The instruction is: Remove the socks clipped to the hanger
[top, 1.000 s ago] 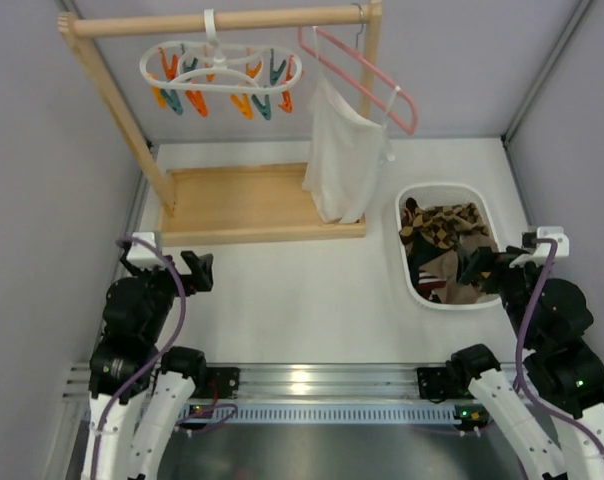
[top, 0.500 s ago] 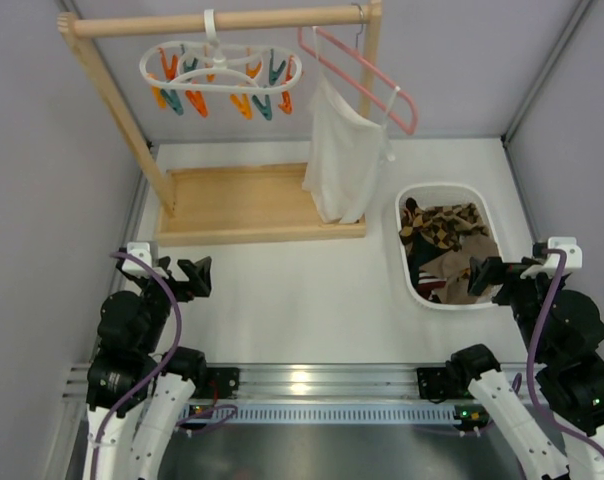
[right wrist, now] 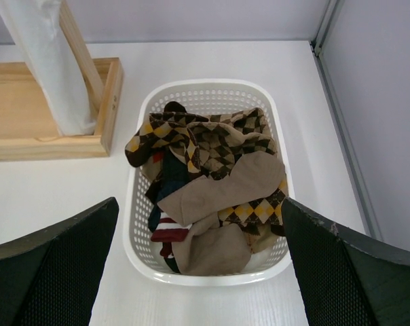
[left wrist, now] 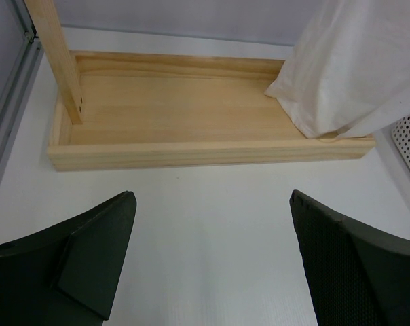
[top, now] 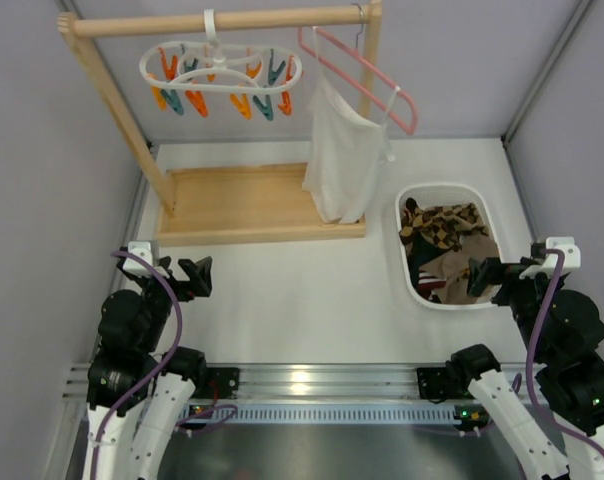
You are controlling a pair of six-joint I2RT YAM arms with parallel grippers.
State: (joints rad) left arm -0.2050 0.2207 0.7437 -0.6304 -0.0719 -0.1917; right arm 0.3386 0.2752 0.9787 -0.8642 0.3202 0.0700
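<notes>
The white oval hanger [top: 220, 70] with orange and teal clothespins hangs from the wooden rail at the top left; no sock is clipped to it. The socks [top: 444, 248], brown, tan and argyle, lie piled in the white basket [top: 407, 262]; they fill the right wrist view [right wrist: 215, 187] inside the basket [right wrist: 138, 241]. My left gripper [top: 196, 275] is open and empty, high over the table near its base; its fingers [left wrist: 100, 255] frame bare table. My right gripper [top: 479, 272] is open and empty at the basket's near right rim.
A wooden rack with a tray base [top: 252, 205] stands at the back left, also in the left wrist view [left wrist: 191, 129]. A white cloth garment [top: 342, 155] hangs from a pink wire hanger [top: 372, 80] on the same rail. Grey walls close both sides.
Between one second and half a second ago, both arms pulled back toward their bases, the right gripper drawing away from the basket. Since then nothing has visibly moved.
</notes>
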